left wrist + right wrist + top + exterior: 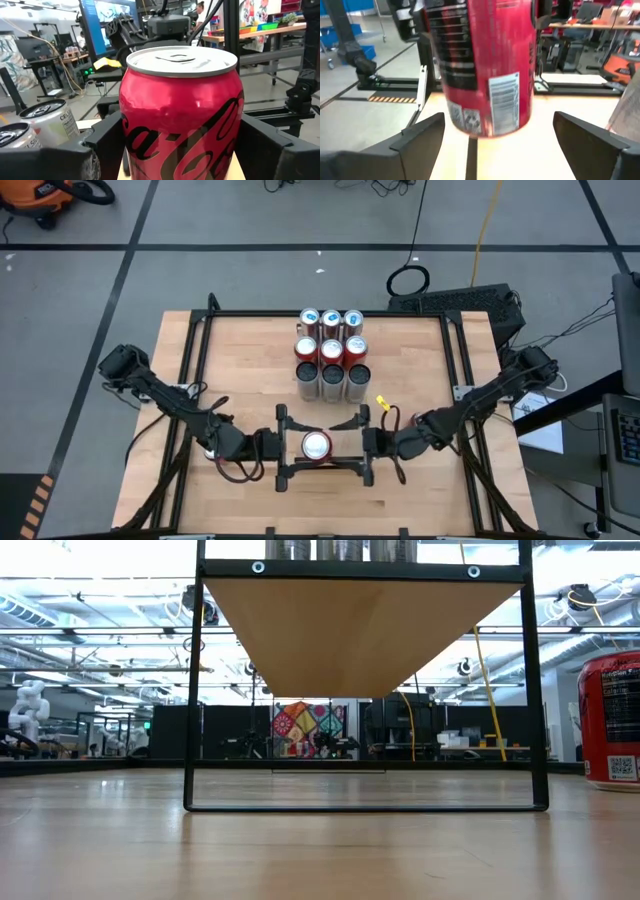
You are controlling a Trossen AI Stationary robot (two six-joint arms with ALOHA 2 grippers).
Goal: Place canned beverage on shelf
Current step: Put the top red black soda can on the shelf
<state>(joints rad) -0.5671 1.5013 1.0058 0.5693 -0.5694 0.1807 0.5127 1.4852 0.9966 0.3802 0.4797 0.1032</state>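
A robotics lab or industrial workshop: a wooden table (250,350) ringed by a black metal frame stands on a grey concrete floor (250,220) crossed by dark taped lines, with cables trailing across it and an orange shop vacuum (45,198) in the upper left of the high view. Across the table at the low view's level, a large open hall shows exposed ceiling trusses, strip lighting and a white humanoid figure (28,705) at far left. Workbenches and a large monitor (107,22) fill the background of the left wrist view.
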